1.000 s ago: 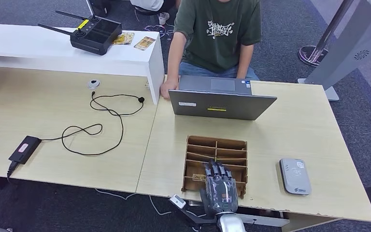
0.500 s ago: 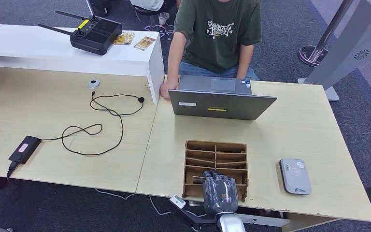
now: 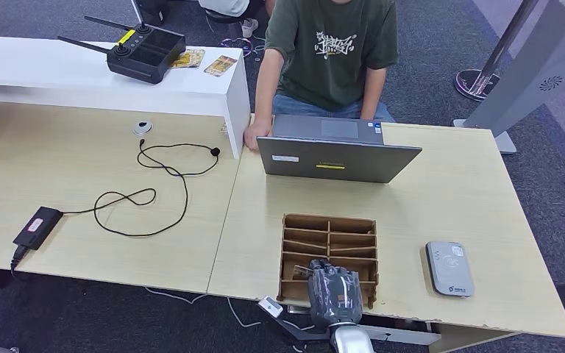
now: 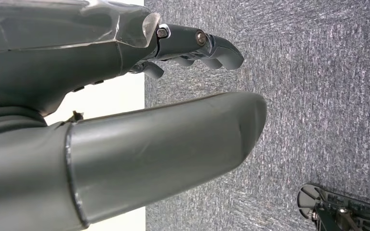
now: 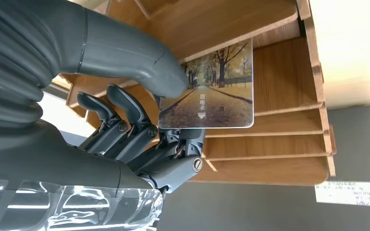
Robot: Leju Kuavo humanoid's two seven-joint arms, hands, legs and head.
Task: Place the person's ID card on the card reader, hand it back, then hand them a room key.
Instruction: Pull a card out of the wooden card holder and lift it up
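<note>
A: Where is the right hand (image 3: 333, 293) sitting?

B: It is hovering over the near edge of the wooden slotted organizer (image 3: 329, 237), at the front of the pale desk (image 3: 456, 184). In the right wrist view the thumb (image 5: 139, 53) is pressing a room key card (image 5: 212, 91) with an autumn tree-lined road printed on it against the fingers (image 5: 130, 120) below, so the hand is gripping the card, which is lying partly across the organizer's shelves.

A: And the left hand (image 4: 125, 96)?

B: It is hanging over grey carpet beside a white surface, fingers slightly bent and apart, holding nothing.

A: What about the card reader (image 3: 449, 268)?

B: It is lying flat on the desk, well to the right of the organizer. No card is resting on it.

A: And the person (image 3: 324, 59)?

B: Sitting across the desk behind an open laptop (image 3: 335, 157), one hand resting on the desk edge just beside it
</note>
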